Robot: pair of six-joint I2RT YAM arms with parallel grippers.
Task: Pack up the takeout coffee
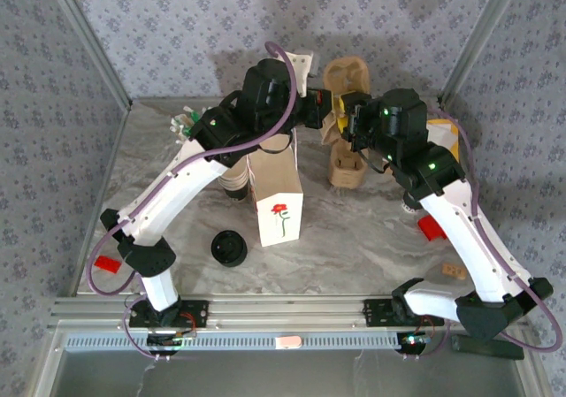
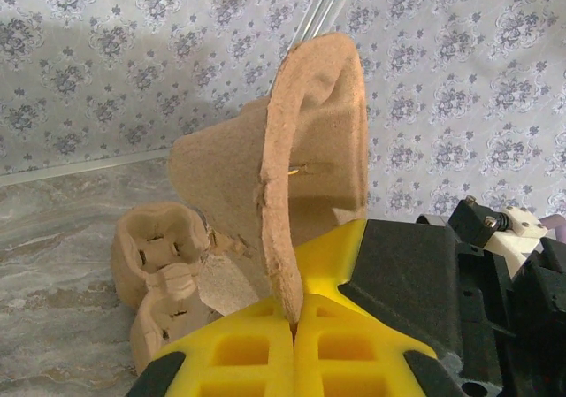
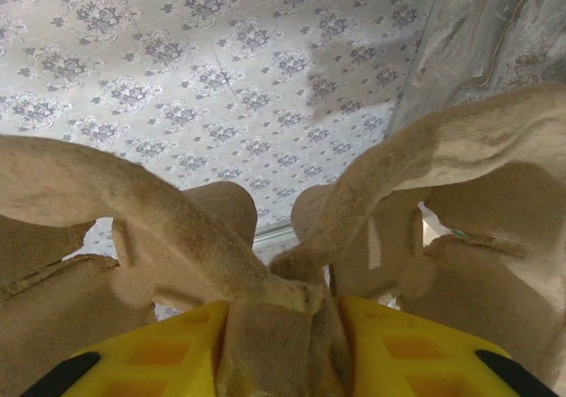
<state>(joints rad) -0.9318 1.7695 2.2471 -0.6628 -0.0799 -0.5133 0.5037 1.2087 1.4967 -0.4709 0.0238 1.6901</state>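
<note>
At the far side of the table, your left fingers (image 2: 239,353) clamp a cup carrier (image 2: 309,149) by its edge | your right fingers (image 3: 159,353) pinch a carrier's middle ridge | under them: grey marble table (image 1: 354,247), patterned walls (image 1: 159,26) | nearer you: paper bag (image 1: 279,198) upright, contents hidden; takeout coffee (image 1: 237,185) just left of it, lid unclear

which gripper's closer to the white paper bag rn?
Left. The left gripper sits just behind and right of the paper bag; the right gripper is farther right, beyond it. Both pinch the cup carrier.
</note>
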